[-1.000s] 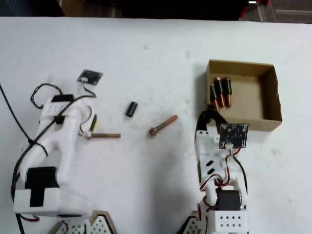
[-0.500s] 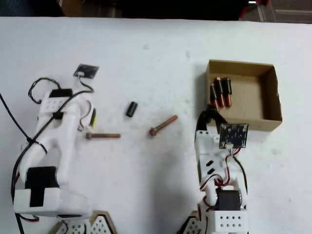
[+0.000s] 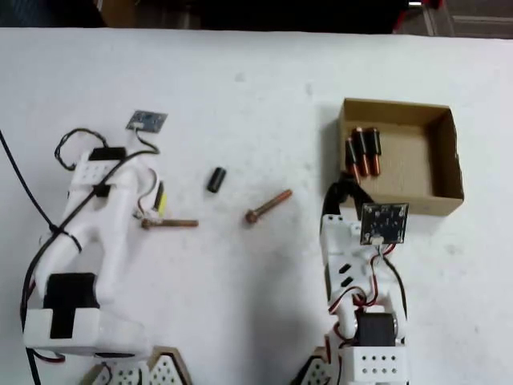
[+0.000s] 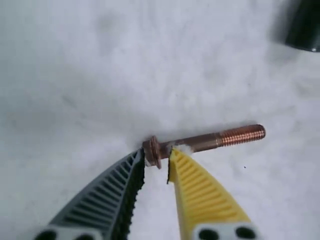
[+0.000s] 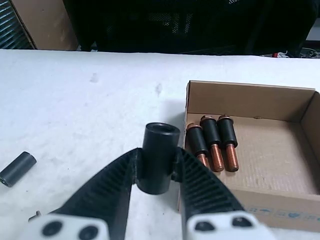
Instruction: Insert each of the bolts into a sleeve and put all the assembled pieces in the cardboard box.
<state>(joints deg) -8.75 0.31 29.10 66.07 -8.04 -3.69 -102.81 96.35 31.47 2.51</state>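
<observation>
A copper bolt [image 3: 170,224] lies on the white table. My left gripper [image 4: 156,154] stands narrowly open, its grey and yellow fingertips either side of the head of that bolt [image 4: 200,142]. In the high view this left gripper [image 3: 152,210] sits at the bolt's left end. A second bolt [image 3: 269,205] lies at mid-table, with a loose black sleeve [image 3: 216,180] beyond it. My right gripper [image 5: 159,155] is shut on another black sleeve [image 5: 160,137], held upright just left of the cardboard box [image 5: 250,92]. Three assembled pieces [image 5: 212,142] lie in the box.
The cardboard box [image 3: 398,104] stands at the right of the table, with the right gripper [image 3: 341,196] against its left wall. The loose sleeve [image 5: 17,169] lies well to the left of the held one. Bare table surrounds the bolts.
The left gripper drew back from the bolt's head half a second ago and has come back to it. The bolts, the loose sleeve and the right arm have not moved.
</observation>
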